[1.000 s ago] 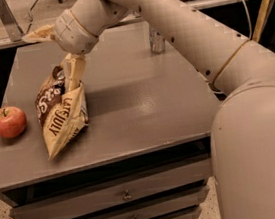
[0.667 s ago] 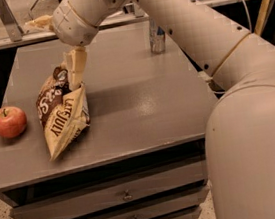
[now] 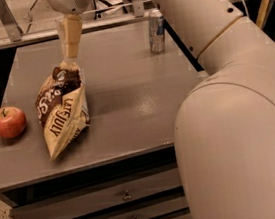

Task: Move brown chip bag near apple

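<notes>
The brown chip bag (image 3: 62,114) lies on the grey table (image 3: 136,96) at the left, dark brown at the top and tan below with "LATE JULY" print. Its crumpled top points up toward my gripper. The red apple (image 3: 8,122) sits at the table's left edge, a short gap to the left of the bag. My gripper (image 3: 72,52) hangs from the top of the view, straight above the bag's top end and well clear of it.
A slim silver drink can (image 3: 156,31) stands at the back of the table, right of the gripper. My large white arm (image 3: 234,119) fills the right side. Drawers (image 3: 124,196) sit under the tabletop. A metal rail runs behind the table.
My gripper and wrist have risen toward the top of the view. The bag has stayed in about the same place beside the apple.
</notes>
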Robot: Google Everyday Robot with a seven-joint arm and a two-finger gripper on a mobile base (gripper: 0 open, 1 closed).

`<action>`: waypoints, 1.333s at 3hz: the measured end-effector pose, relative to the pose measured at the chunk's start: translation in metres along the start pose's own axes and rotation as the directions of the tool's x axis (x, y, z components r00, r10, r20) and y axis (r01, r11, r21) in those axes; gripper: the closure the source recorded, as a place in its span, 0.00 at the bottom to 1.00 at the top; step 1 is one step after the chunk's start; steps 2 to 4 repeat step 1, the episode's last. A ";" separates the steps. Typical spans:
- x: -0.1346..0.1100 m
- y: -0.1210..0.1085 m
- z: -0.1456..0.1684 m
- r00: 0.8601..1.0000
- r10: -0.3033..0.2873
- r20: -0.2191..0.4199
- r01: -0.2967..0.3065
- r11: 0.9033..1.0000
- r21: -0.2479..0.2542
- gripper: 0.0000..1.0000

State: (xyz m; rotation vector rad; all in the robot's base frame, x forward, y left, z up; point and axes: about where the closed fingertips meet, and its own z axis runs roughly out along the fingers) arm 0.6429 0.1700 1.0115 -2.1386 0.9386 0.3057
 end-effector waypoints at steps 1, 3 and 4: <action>0.000 0.000 0.000 1.000 0.000 0.000 0.000 1.000 0.000 0.00; 0.000 0.000 0.000 1.000 0.000 0.000 0.000 1.000 0.000 0.00; 0.000 0.000 0.000 1.000 0.000 0.000 0.000 1.000 0.000 0.00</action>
